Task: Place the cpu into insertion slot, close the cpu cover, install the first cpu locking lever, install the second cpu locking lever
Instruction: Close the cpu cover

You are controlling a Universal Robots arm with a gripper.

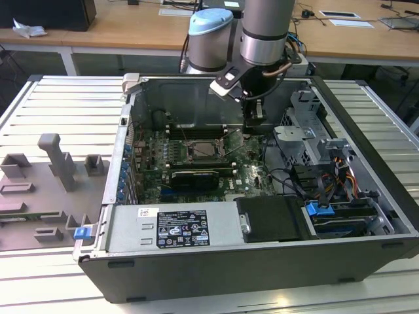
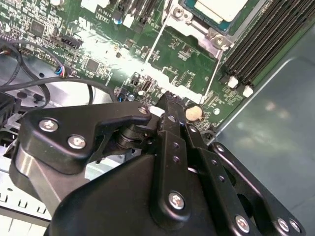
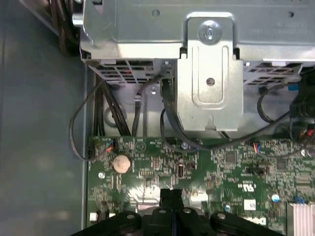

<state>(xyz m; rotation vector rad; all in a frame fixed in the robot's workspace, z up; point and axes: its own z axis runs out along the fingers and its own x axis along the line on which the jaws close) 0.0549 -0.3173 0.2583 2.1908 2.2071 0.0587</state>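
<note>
1. Exterior view: the gripper (image 1: 254,125) hung inside the open computer case (image 1: 366,163), near but clear of the insertion slot (image 1: 204,149), at its two o'clock.
2. Second wrist view: fingers (image 2: 170,105) were pinched together, empty. The cpu (image 2: 216,7) lay in its slot, beyond the tips.
3. First wrist view: the closed tips hovered over the green board (image 3: 226,162), with a coin battery (image 3: 121,163) nearby.

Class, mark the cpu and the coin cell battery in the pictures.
cpu (image 2: 216,7): second wrist view, on its pale metal top.
coin cell battery (image 3: 121,163): first wrist view, on the middle of its round face.
</note>
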